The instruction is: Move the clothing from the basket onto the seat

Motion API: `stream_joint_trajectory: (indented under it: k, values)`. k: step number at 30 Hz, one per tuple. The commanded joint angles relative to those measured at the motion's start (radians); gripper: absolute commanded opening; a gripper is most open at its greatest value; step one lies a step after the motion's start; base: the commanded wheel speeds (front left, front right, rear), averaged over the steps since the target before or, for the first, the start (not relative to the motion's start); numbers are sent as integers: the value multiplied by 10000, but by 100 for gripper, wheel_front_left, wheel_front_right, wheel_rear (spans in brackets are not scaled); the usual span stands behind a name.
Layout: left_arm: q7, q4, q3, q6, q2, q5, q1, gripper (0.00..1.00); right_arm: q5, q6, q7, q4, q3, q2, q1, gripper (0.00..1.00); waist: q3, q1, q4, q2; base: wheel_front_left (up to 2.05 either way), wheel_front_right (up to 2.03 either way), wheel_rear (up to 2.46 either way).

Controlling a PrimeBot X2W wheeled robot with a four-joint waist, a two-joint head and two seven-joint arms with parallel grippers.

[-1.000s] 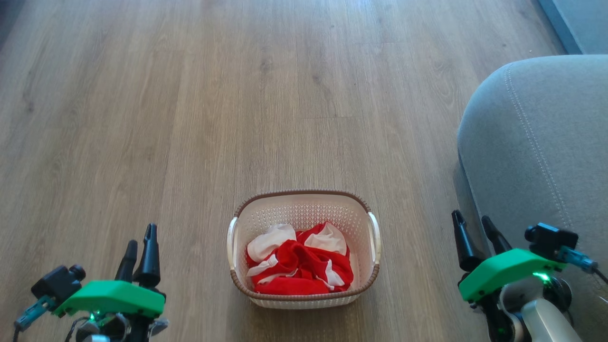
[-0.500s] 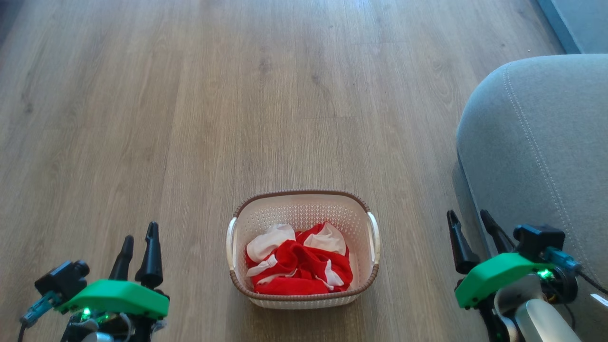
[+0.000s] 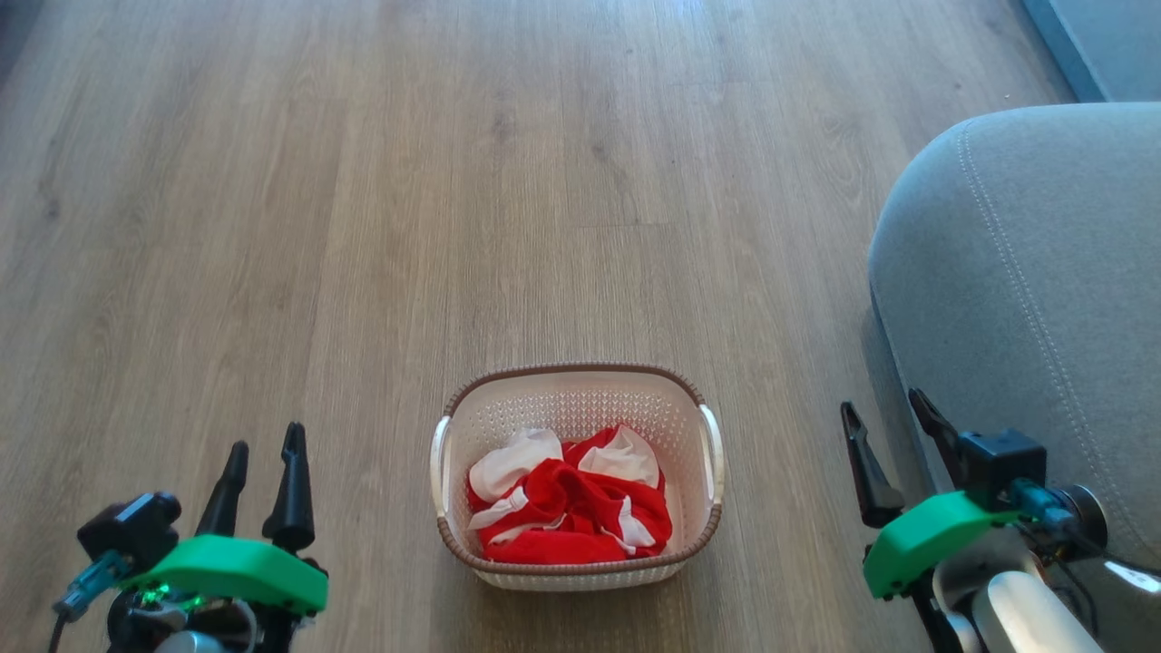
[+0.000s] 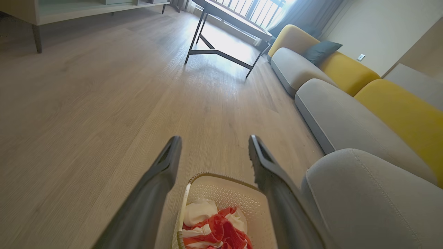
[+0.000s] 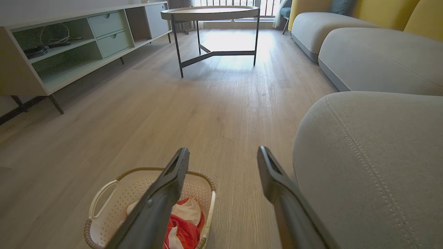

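Head view: a crumpled bright red-and-white fabric garment lies in the small cream perforated plastic basket, flanked by the wide-open, empty left gripper and right gripper, with the large grey upholstered seat at right; each wrist view shows jaws spread, short of the cloth, so the pick-up looks not yet begun and likely calls for a downward reach.

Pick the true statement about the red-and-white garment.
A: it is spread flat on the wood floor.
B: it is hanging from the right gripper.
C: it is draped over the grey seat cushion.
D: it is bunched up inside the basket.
D: the red-and-white garment lies crumpled inside the perforated basket, apart from the grey seat cushion.
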Motion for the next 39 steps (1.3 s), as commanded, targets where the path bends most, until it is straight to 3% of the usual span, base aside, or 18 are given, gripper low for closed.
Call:
stream_joint_trajectory:
  k: [1,19,39]
  values:
    - [-161,-359,192,-56,277,376,-497,100,-411,61,-226,-366,237,-195,-526,100,3,0,-13,0,0,0,0]
    - [-690,-561,180,-67,526,2298,-428,100,-2022,71,-749,-424,514,-207,-464,100,46,0,-86,0,0,0,0]
    - [-690,-548,215,-67,384,2382,-441,100,-1479,71,-749,-485,213,122,-327,100,104,0,-80,0,0,0,0]
